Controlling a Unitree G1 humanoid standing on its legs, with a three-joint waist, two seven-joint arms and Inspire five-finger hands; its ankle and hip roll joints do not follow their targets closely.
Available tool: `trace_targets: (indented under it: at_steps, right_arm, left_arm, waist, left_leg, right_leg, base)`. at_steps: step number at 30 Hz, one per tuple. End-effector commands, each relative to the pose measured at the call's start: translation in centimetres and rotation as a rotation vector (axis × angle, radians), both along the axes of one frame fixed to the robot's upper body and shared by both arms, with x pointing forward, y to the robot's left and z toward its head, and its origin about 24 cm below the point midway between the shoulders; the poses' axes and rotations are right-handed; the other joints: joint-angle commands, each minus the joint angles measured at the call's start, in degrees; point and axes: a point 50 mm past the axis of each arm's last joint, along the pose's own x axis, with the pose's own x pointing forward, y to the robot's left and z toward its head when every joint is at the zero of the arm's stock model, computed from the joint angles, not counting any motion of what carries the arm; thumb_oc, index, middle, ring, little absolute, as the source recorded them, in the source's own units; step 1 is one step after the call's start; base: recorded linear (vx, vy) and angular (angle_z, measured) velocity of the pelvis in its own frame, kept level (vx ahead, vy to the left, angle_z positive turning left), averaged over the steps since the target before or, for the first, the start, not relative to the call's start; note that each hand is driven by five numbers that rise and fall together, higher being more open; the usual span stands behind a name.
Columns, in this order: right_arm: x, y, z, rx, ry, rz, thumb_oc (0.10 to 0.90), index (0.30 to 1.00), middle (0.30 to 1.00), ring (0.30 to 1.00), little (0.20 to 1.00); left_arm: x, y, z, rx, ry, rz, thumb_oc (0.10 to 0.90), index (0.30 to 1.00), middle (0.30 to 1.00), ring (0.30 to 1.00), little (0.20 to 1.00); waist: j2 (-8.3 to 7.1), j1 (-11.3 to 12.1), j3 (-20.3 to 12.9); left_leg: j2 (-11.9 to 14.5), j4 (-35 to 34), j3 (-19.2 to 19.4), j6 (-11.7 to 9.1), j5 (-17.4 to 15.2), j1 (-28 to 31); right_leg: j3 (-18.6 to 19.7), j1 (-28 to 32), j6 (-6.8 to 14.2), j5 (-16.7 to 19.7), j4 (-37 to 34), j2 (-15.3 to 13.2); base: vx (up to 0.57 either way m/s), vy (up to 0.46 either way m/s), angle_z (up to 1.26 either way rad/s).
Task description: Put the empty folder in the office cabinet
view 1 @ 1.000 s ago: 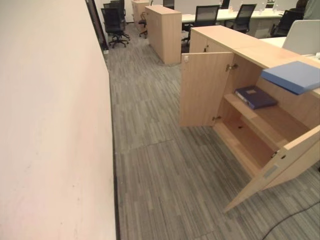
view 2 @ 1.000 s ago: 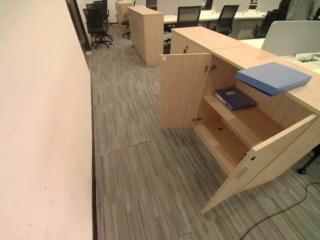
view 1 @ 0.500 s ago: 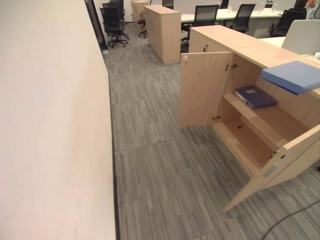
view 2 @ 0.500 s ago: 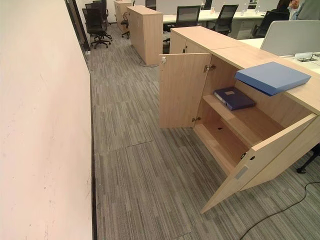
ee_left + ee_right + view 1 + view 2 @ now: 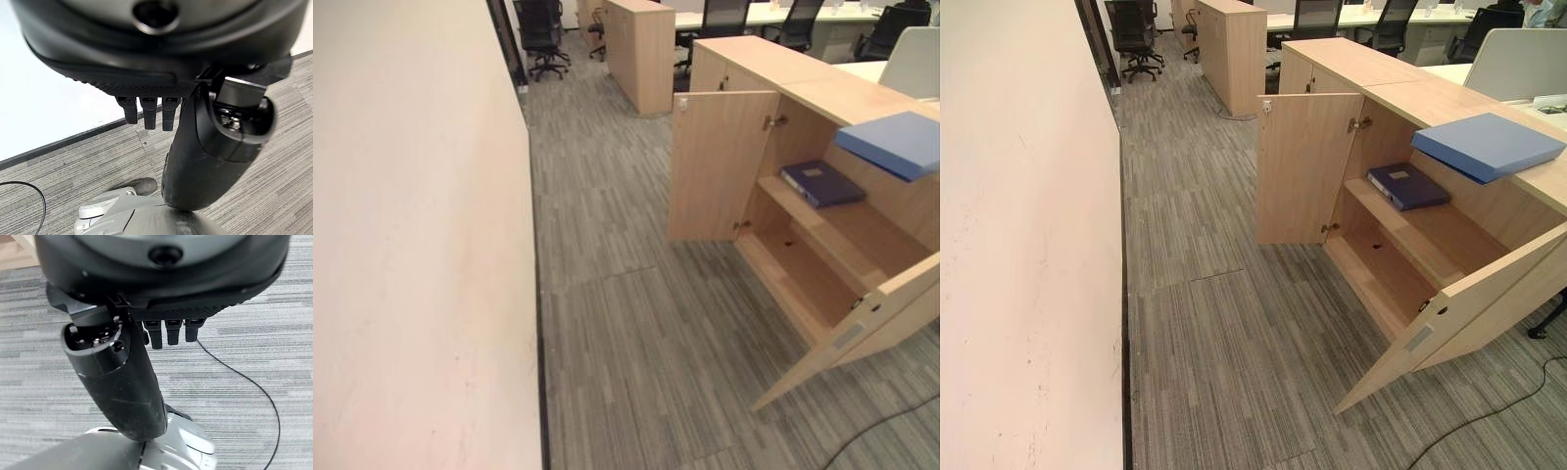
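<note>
Your left hand (image 5: pixel 146 73) hangs over grey striped carpet (image 5: pixel 1205 323), fingers straight and released, nothing in it. Your right hand (image 5: pixel 166 303) is the same, slack and empty. Ahead on your right, the light wooden office cabinet (image 5: pixel 1449 250) stands with both doors swung open. A dark blue binder (image 5: pixel 1408 185) lies flat on its upper shelf. The light blue flat folder (image 5: pixel 1487 145) sits on the cabinet's top, overhanging the front edge. Black office chairs (image 5: pixel 1132 29) far behind.
</note>
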Motion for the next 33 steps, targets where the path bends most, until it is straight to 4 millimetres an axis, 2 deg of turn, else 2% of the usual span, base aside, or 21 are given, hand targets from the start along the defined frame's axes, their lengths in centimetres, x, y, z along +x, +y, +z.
trace_targets:
  at_steps: [1, 4, 5, 6, 7, 8, 9, 11, 12, 13, 14, 15, 16, 17, 21, 25, 26, 28, 31, 32, 33]
  right_arm:
    - [2.4, -0.3, 0.5, -0.029, -0.022, 0.086, 0.8, 0.9, 0.9, 0.9, 0.9]
    - [3.1, -0.4, 0.6, -0.032, -0.042, 0.098, 0.8, 0.9, 0.9, 0.9, 0.9]
    - [3.1, -0.4, 0.6, -0.031, -0.042, 0.098, 0.8, 0.9, 0.9, 0.9, 0.9]
    - [3.1, -0.4, 0.6, -0.034, -0.038, 0.112, 0.8, 0.9, 0.9, 0.9, 0.9]
    - [3.1, -0.4, 0.6, -0.034, -0.038, 0.112, 0.8, 0.9, 0.9, 0.9, 0.9]
    - [3.2, -0.6, 0.7, -0.046, -0.032, 0.13, 0.8, 0.9, 0.9, 0.9, 0.9]
    - [3.4, -0.8, 0.8, -0.052, -0.035, 0.129, 0.8, 0.9, 0.9, 0.9, 0.9]
    - [3.7, -1.2, 1.0, -0.062, -0.046, 0.118, 0.8, 0.9, 0.9, 0.9, 0.9]
    - [3.7, -1.2, 1.0, -0.063, -0.046, 0.118, 0.8, 0.9, 0.9, 0.9, 0.9]
    - [3.8, -1.4, 1.1, -0.066, -0.051, 0.107, 0.8, 0.9, 0.9, 0.9, 0.9]
    - [3.8, -1.4, 1.1, -0.066, -0.051, 0.107, 0.8, 0.9, 0.9, 0.9, 0.9]
    - [3.7, -1.5, 1.1, -0.069, -0.049, 0.106, 0.8, 0.9, 0.9, 0.9, 0.9]
    - [3.6, -1.7, 1.1, -0.075, -0.051, 0.108, 0.8, 0.9, 0.9, 0.9, 0.9]
    - [3.6, -1.7, 1.1, -0.075, -0.051, 0.108, 0.8, 0.9, 0.9, 0.9, 0.9]
    - [3.2, -1.8, 1.0, -0.074, -0.039, 0.098, 0.8, 0.9, 0.9, 0.9, 0.9]
    - [2.0, -1.4, 0.7, -0.06, 0.004, 0.095, 0.8, 0.9, 0.9, 0.9, 0.9]
    - [1.6, -1.3, 0.6, -0.052, 0.02, 0.089, 0.8, 0.9, 0.9, 0.9, 0.9]
    - [1.4, -1.2, 0.5, -0.047, 0.028, 0.088, 0.8, 0.9, 0.9, 0.9, 0.9]
    - [1.0, -0.9, 0.3, -0.033, 0.048, 0.102, 0.8, 0.9, 0.9, 0.9, 0.9]
    - [1.4, -0.9, 0.4, -0.025, 0.039, 0.096, 0.8, 0.9, 0.9, 0.9, 0.9]
    - [1.4, -0.9, 0.4, -0.026, 0.039, 0.096, 0.8, 0.9, 0.9, 0.9, 0.9]
  left_arm:
    - [1.5, 0.1, 0.1, 0.008, -0.012, -0.009, 0.8, 0.9, 0.9, 0.9, 0.9]
    - [2.3, 0.4, 0.3, 0.01, -0.037, 0.016, 0.8, 0.9, 0.9, 0.9, 0.9]
    - [2.3, 0.4, 0.3, 0.01, -0.037, 0.016, 0.8, 0.9, 0.9, 0.9, 0.9]
    - [2.1, 0.5, 0.3, 0.012, -0.037, 0.03, 0.8, 0.9, 0.9, 0.9, 0.9]
    - [2.1, 0.5, 0.3, 0.012, -0.037, 0.03, 0.8, 0.9, 0.9, 0.9, 0.9]
    - [2.1, 0.6, 0.4, 0.014, -0.039, 0.036, 0.8, 0.9, 0.9, 0.9, 0.9]
    - [2.1, 0.6, 0.4, 0.016, -0.039, 0.039, 0.8, 0.9, 0.9, 0.9, 0.9]
    - [2.0, 0.7, 0.4, 0.016, -0.039, 0.046, 0.8, 0.9, 0.9, 0.9, 0.9]
    - [2.0, 0.7, 0.4, 0.015, -0.039, 0.046, 0.8, 0.9, 0.9, 0.9, 0.9]
    - [1.6, 0.8, 0.3, 0.018, -0.031, 0.057, 0.8, 0.9, 0.9, 0.9, 0.9]
    - [1.5, 0.8, 0.3, 0.018, -0.03, 0.057, 0.8, 0.9, 0.9, 0.9, 0.9]
    - [1.2, 0.8, 0.3, 0.018, -0.024, 0.066, 0.8, 0.9, 0.9, 0.9, 0.9]
    - [0.9, 1.0, 0.3, 0.022, -0.018, 0.077, 0.8, 0.9, 0.9, 0.9, 0.9]
    - [0.9, 1.0, 0.3, 0.022, -0.018, 0.077, 0.8, 0.9, 0.9, 0.9, 0.9]
    - [-0.4, 0.9, 0.0, 0.021, 0.013, 0.12, 0.8, 0.9, 0.9, 0.9, 0.9]
    - [-2.2, 1.2, -0.1, 0.028, 0.061, 0.158, 0.8, 0.9, 0.9, 0.9, 0.9]
    - [-2.6, 1.4, -0.1, 0.034, 0.072, 0.167, 0.8, 0.9, 0.9, 0.9, 0.9]
    - [-2.9, 1.5, -0.1, 0.037, 0.078, 0.167, 0.8, 0.9, 0.9, 0.9, 0.9]
    - [-2.9, 2.0, 0.0, 0.049, 0.082, 0.161, 0.8, 0.9, 0.9, 0.9, 0.9]
    - [-3.0, 2.3, 0.1, 0.055, 0.084, 0.164, 0.8, 0.9, 0.9, 0.9, 0.9]
    - [-3.0, 2.3, 0.1, 0.054, 0.084, 0.163, 0.8, 0.9, 0.9, 0.9, 0.9]
  waist:
    - [-2.21, 0.78, 1.41]
    - [-3.51, 1.56, 2.65]
    - [-3.5, 1.54, 2.6]
    - [-4.26, 2.15, 3.21]
    - [-4.21, 2.13, 3.16]
    - [-4.58, 2.9, 4.09]
    - [-4.57, 3.17, 4.63]
    - [-4.63, 3.57, 5.23]
    - [-4.52, 3.63, 5.41]
    - [-4.24, 4.18, 5.47]
    - [-4.29, 4.28, 5.67]
    - [-3.72, 4.59, 5.57]
    - [-2.38, 5.31, 5.65]
    - [-2.48, 5.32, 5.74]
    - [-0.82, 7.04, 5.27]
    - [0.1, 8.19, 2.61]
    - [-0.31, 9.1, 0.93]
    - [-0.86, 9.66, 0.22]
    - [-2.31, 11.01, -1.21]
    - [-3.08, 11.69, -1.6]
    - [-2.99, 11.75, -1.72]
  left_leg:
    - [0.35, 2.66, -0.16, -0.94, -3.71, -2.21]
    - [0.46, 11.57, 0.09, -1.59, -5.87, -7.54]
    - [0.48, 11.78, 0.07, -1.6, -5.97, -7.71]
    - [0.65, 18.04, 0.51, -1.67, -7.22, -10.67]
    - [0.7, 18.36, 0.48, -1.68, -7.37, -10.9]
    - [0.96, 24.96, -0.07, -1.08, -6.49, -14.35]
    - [0.96, 27.54, -0.49, -0.72, -5.04, -16.49]
    - [0.68, 28.81, -0.8, -0.15, -3.17, -20.92]
    - [0.79, 29.25, -0.79, -0.14, -3.52, -20.88]
    - [1.11, 24.0, -0.96, -0.69, -1.79, -21.84]
    - [1.09, 23.95, -0.84, -0.68, -1.87, -21.51]
    - [1.59, 21.07, -1.34, -1.59, 1.2, -22.51]
    - [2.98, 12.37, -1.67, -3.15, 6.5, -23.06]
    - [2.9, 11.95, -1.61, -3.16, 6.71, -22.73]
    - [4.62, -0.37, 1.24, -5.27, 10.0, -23.91]
    - [6.66, -0.48, 3.15, -5.82, 11.76, -21.94]
    - [6.6, -0.45, 3.79, -5.65, 12.59, -20.79]
    - [6.32, 0.55, 4.32, -5.27, 12.16, -20.55]
    - [4.43, 4.49, 5.27, -3.82, 9.81, -21.31]
    - [1.78, 5.27, 5.73, -1.86, 7.41, -20.56]
    - [1.91, 5.32, 5.74, -1.88, 7.42, -20.72]
  right_leg:
    - [-0.5, -2.82, 2.51, -4.48, 3.22, -0.31]
    - [-1.04, -3.93, 1.69, -4.85, 4.47, -0.55]
    - [-1.06, -4.0, 1.69, -4.85, 4.48, -0.53]
    - [-1.03, -3.31, 1.28, -5.35, 4.42, -0.58]
    - [-1.06, -3.39, 1.27, -5.34, 4.43, -0.53]
    - [-1.12, -2.04, 0.64, -5.81, 4.29, -0.5]
    - [-1.26, -1.36, 0.27, -6.11, 4.22, -0.35]
    - [-1.43, -0.3, 0.09, -6.62, 3.84, -0.33]
    - [-1.38, -0.05, 0.1, -6.68, 3.8, -0.22]
    - [-1.25, 0.35, 0.37, -7.37, 3.53, -0.21]
    - [-1.16, 0.63, 0.39, -7.43, 3.5, -0.27]
    - [-1.15, 1.02, 0.4, -7.84, 3.17, 0.04]
    - [-1.06, 2.32, 0.39, -8.6, 2.77, 0.61]
    - [-1.05, 2.45, 0.4, -8.65, 2.76, 0.51]
    - [0.79, 7.8, 1.4, -10.68, 1.15, 0.58]
    - [2.05, 10.63, 2.42, -12.11, 0.7, -0.22]
    - [1.99, 11.8, 3.76, -12.19, 0.41, -2.41]
    - [1.64, 12.12, 4.72, -12.04, 0.52, -4.08]
    - [0.74, 11.99, 7.35, -10.28, 3.12, -9.04]
    - [0.31, 9.83, 9.09, -6.5, 9.12, -12.45]
    - [0.39, 9.67, 9.06, -6.41, 9.1, -12.35]
  base:
    - [-0.02, -0.102, 0.02]
    - [-0.02, -0.124, 0.11]
    - [0.02, -0.119, 0.09]
    - [0.01, -0.078, 0.06]
    - [0.05, -0.154, 0.08]
    - [0.05, -0.098, 0.07]
    - [0.06, -0.112, 0.02]
    - [0.06, -0.039, 0.03]
    - [0.15, 0.01, 0.09]
    - [0.11, 0.025, 0.06]
    - [0.17, 0.047, 0.07]
    - [0.21, 0.085, 0.09]
    - [0.21, 0.083, 0.08]
    - [0.22, 0.093, 0.07]
    - [0.29, 0.126, -0.01]
    - [0.38, 0.199, -0.39]
    - [0.44, 0.247, -0.41]
    - [0.34, 0.207, -0.29]
    - [0.42, 0.309, -0.19]
    - [0.35, 0.312, -0.01]
    - [0.27, 0.273, -0.04]
